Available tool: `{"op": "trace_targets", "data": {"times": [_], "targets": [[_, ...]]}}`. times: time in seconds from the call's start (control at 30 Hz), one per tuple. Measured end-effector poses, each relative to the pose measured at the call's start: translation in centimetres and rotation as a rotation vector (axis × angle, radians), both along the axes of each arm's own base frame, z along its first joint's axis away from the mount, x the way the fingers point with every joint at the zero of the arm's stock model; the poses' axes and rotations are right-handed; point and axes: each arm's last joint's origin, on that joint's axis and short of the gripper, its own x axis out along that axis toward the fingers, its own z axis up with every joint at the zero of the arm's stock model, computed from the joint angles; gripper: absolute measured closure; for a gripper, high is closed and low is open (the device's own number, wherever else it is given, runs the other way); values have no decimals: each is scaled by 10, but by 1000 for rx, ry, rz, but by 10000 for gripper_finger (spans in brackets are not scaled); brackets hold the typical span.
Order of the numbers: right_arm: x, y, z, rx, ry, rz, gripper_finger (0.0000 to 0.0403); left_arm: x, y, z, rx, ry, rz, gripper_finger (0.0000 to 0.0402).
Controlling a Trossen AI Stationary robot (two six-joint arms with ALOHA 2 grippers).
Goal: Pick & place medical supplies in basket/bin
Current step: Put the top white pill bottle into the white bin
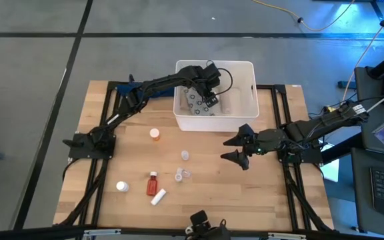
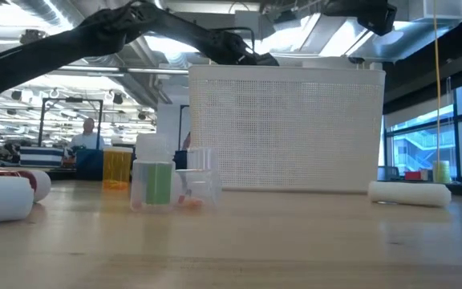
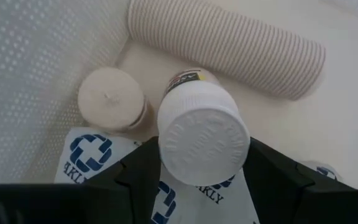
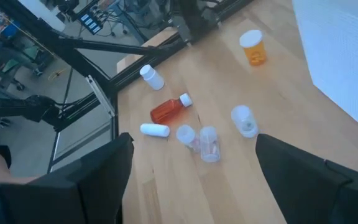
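Note:
My left gripper (image 1: 209, 93) reaches down into the white basket/bin (image 1: 245, 73) at the table's far middle and is opening around a white pill bottle (image 3: 204, 140) with a ribbed white cap. My right gripper (image 1: 235, 150) hangs open above the table right of centre, with nothing between its fingers. On the wood in front of the bin lie a white-capped orange bottle (image 1: 155, 134), two tiny clear cups (image 1: 185, 155) (image 1: 182, 175), a red bottle (image 1: 153, 182), a white tube (image 1: 158, 197) and a small white bottle (image 1: 121, 187). My left gripper has the white pill bottle between its two fingers (image 3: 143, 171), one on each side of the body just under the cap (image 3: 185, 177). The fingers slant down into the bin from its left side. The cap faces up toward the wrist; the cap hides whether the bottle's foot touches the bin floor.
On the bin floor lie a ribbed beige bandage roll (image 3: 229, 43), a small white roll (image 3: 110, 99) and a packet with blue crosses (image 3: 89, 155). In the low view the bin's tall wall (image 2: 287, 128) stands behind the cups (image 2: 159, 181). Bare wood lies under my right gripper.

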Motion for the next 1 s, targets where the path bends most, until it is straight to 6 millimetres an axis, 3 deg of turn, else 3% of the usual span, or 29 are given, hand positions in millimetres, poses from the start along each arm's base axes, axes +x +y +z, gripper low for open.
{"op": "trace_targets", "data": {"times": [0.53, 1.0], "targets": [[0, 0, 0, 1, 0, 0, 65, 3, -12, 1, 35, 39, -119, 188], [0, 0, 0, 2, 0, 0, 65, 8, -23, 2, 50, 54, -119, 182]]}}
